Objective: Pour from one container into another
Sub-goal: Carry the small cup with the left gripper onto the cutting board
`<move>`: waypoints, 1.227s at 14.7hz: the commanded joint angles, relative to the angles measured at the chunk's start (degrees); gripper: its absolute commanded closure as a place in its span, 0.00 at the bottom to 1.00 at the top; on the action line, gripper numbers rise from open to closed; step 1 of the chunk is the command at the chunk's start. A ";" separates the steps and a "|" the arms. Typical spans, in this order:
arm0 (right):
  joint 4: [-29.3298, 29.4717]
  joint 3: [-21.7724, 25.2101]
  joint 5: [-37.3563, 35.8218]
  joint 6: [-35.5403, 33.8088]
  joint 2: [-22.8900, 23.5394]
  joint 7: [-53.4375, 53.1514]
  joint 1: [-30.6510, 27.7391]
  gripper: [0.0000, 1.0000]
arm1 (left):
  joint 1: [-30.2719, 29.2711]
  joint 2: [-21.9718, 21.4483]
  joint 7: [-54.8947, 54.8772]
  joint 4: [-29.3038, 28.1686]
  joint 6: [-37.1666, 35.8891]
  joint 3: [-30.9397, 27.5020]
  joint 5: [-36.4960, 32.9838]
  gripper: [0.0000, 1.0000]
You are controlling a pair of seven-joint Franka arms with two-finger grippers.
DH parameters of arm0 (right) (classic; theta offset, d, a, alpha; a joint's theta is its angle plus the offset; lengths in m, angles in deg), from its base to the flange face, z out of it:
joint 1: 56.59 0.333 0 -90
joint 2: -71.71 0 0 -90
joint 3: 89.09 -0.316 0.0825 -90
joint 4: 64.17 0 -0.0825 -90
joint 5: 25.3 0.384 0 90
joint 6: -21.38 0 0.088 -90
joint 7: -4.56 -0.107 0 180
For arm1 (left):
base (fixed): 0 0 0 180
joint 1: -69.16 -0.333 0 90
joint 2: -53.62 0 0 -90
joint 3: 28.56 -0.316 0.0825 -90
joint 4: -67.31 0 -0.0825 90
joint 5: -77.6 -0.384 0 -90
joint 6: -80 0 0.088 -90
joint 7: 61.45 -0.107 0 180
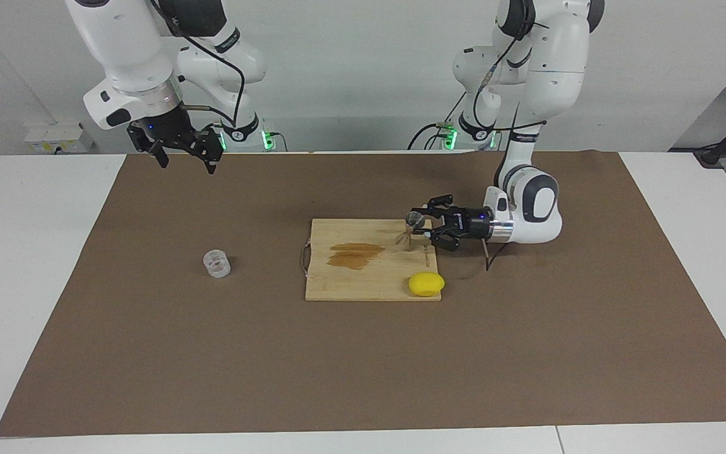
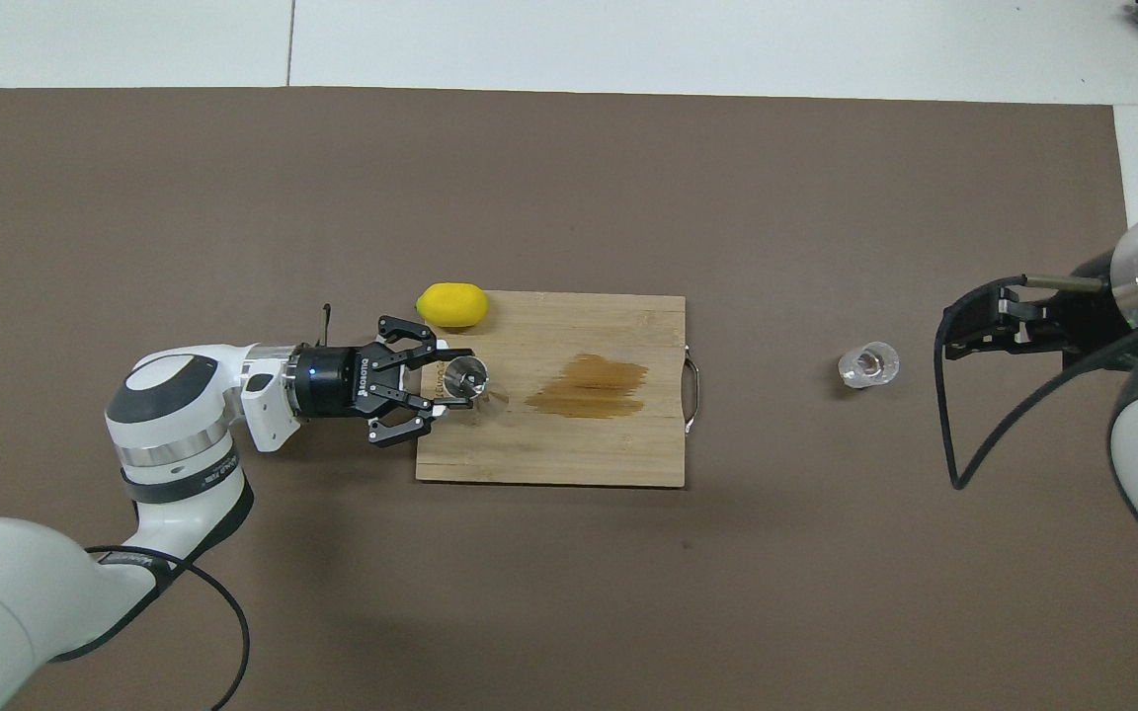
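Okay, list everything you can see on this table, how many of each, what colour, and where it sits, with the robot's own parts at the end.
Clear faceted glass tumbler: one, colourless, upright on the mat toward the right arm's end of the table.
Silvery metal hourglass jigger: one, silver, over the board's edge at the left gripper's fingers.
Bamboo cutting board: one, light wood with a metal handle, mid-table.
Brown stain: one, dark brown, on the board.
Yellow lemon: one, yellow, at the board's corner toward the left arm's end.
Brown table mat: one, brown, under everything.
Left gripper: one, black, low at the jigger.
Right gripper: one, black, raised, waiting.
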 commanded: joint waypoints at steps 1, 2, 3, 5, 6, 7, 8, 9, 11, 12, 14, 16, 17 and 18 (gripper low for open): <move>-1.69 -0.38 0.08 1.71 -1.16 -1.04 -0.82 0.01 | 5.01 -2.20 1.06 -2.22 3.83 -0.85 5.46 0.71; -1.77 -0.38 0.08 2.06 -1.16 -1.04 -0.83 0.01 | 6.60 -2.12 1.06 -2.14 5.76 -0.85 7.13 0.71; -1.78 -0.38 0.08 2.15 -1.16 -1.04 -0.83 0.01 | 8.61 -1.94 0.89 -1.96 7.09 -0.85 8.98 0.71; -1.78 -0.38 0.08 2.15 -1.16 -1.04 -0.83 0.01 | 12.48 -1.85 0.62 -1.87 9.37 -0.94 12.93 0.71; -1.78 -0.38 0.08 2.15 -1.16 -1.04 -0.83 0.01 | 14.15 -1.85 0.45 -1.96 10.52 -0.85 14.86 0.70; -1.78 -0.38 0.08 2.15 -1.16 -1.13 -0.83 0.01 | 16.09 -1.76 -0.25 -1.96 11.83 -0.85 17.32 0.69; -1.78 -0.38 0.08 2.15 -1.16 -1.13 -0.83 0.01 | 17.50 -1.68 -2.95 -1.70 13.15 -0.85 19.00 0.69; -1.78 -0.38 0.08 2.15 -1.16 -1.13 -0.83 0.01 | 18.55 -1.59 -5.94 -1.70 14.82 -0.85 20.67 0.69; -1.78 -0.38 0.08 2.24 -1.16 -1.22 -0.83 0.01 | 20.23 -1.41 -7.37 -1.70 16.50 -0.85 23.05 0.69; -1.78 -0.38 0.08 2.24 -1.16 -1.22 -0.83 0.01 | 20.32 -1.32 -9.20 -1.52 17.46 -0.85 23.32 0.69; -1.78 -0.38 0.08 2.24 -1.16 -1.30 -0.83 0.01 | 20.32 -1.15 -11.77 -1.43 19.48 -0.85 23.50 0.69; -1.78 -0.38 0.08 2.24 -1.16 -1.57 -0.74 0.01 | 20.32 -1.15 -12.30 -1.35 19.58 -0.76 23.67 0.69; -1.78 -0.38 0.08 2.24 -1.16 -1.66 -0.74 0.01 | 20.32 -1.15 -12.99 -1.26 19.67 -0.76 23.67 0.69; -1.78 -0.38 0.08 2.24 -1.16 -1.66 -0.74 0.01 | 20.32 -1.15 -13.96 -1.26 19.93 -0.76 23.67 0.69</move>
